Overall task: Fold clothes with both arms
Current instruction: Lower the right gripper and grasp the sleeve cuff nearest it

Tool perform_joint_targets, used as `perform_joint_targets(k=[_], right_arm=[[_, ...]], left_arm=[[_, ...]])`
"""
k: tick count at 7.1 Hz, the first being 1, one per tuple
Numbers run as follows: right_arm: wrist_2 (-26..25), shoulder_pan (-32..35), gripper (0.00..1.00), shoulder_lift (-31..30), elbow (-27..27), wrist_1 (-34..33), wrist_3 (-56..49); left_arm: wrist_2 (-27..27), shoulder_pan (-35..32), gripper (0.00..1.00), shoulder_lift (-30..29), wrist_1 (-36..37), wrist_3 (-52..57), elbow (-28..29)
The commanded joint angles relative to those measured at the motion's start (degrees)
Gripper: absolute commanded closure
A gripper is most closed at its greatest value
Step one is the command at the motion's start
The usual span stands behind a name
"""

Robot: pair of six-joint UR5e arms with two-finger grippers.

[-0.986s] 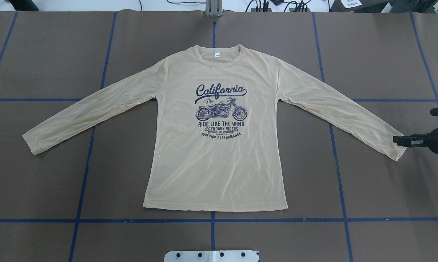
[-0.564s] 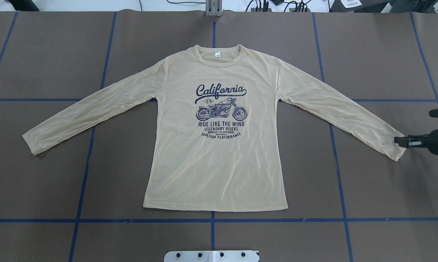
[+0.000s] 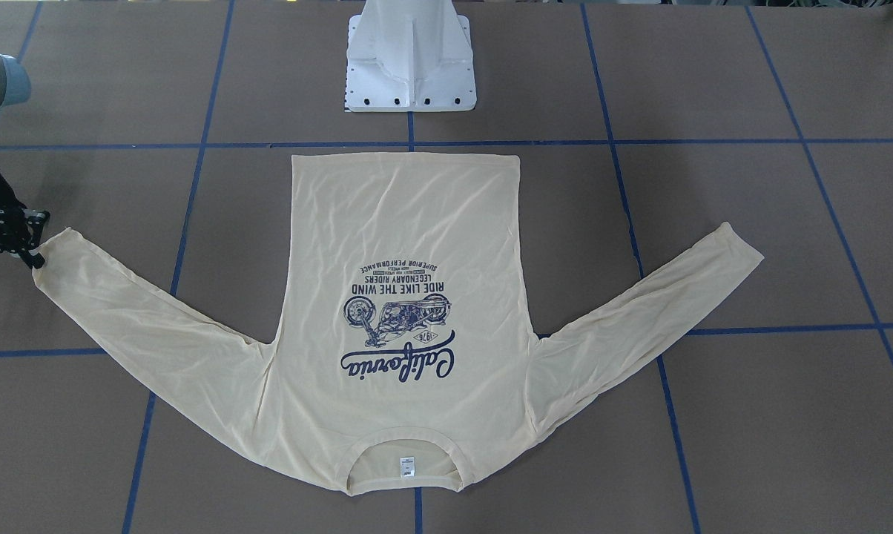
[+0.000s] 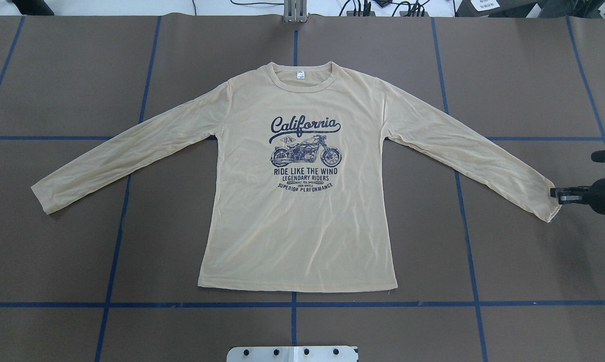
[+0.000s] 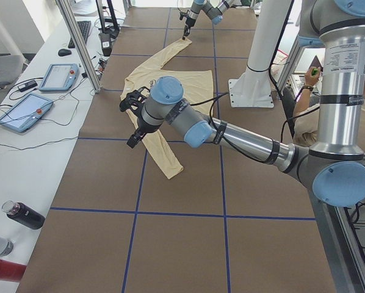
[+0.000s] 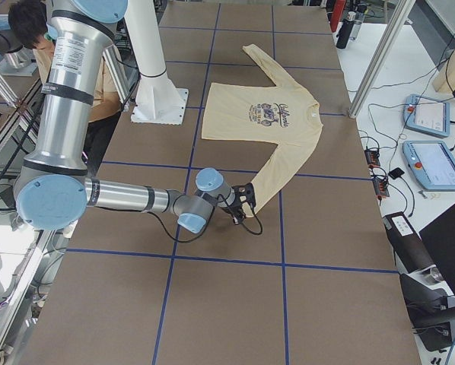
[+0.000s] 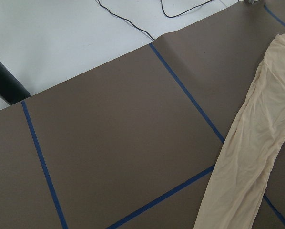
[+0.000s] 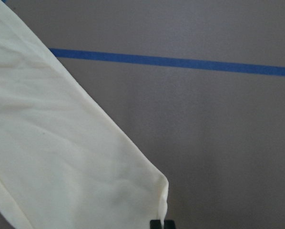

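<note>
The cream-yellow long-sleeved T-shirt (image 4: 297, 226) lies flat and print-up on the brown table, both sleeves spread out; it also shows in the front view (image 3: 409, 222). My right gripper (image 4: 555, 193) is low at the end of the right sleeve cuff (image 4: 546, 203), tips touching its edge. It also shows in the front view (image 3: 37, 241). In the right wrist view its tips (image 8: 161, 224) sit close together just below the cuff corner; I cannot tell if fabric is pinched. My left gripper (image 5: 132, 122) hovers by the left sleeve (image 7: 247, 157); I cannot tell if it is open or closed.
The white pedestal base (image 3: 411, 67) stands behind the shirt hem. Blue tape lines (image 4: 292, 304) cross the table. A white side bench holds control tablets (image 5: 57, 76) and bottles (image 5: 24, 215). A person (image 6: 30, 30) sits behind the robot.
My right gripper has closed at the outer edge of the cuff. The shirt has not moved.
</note>
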Motion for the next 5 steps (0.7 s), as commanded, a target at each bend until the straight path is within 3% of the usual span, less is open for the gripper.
perform_joint_targets(k=[1,3,5], right_arm=[[4.01,2.08,1.00,0.77,5.40,-4.28,-0.14],[10.52,9.54,1.00,10.48,14.27,-24.60,-0.23],[8.80,9.48,1.00,25.57,15.81,-41.33,0.65]], left_arm=[[0.00,0.00,0.00,0.00,0.00,0.00,0.00],[0.00,0.00,0.00,0.00,0.00,0.00,0.00],[0.00,0.00,0.00,0.00,-0.09,0.00,0.35]])
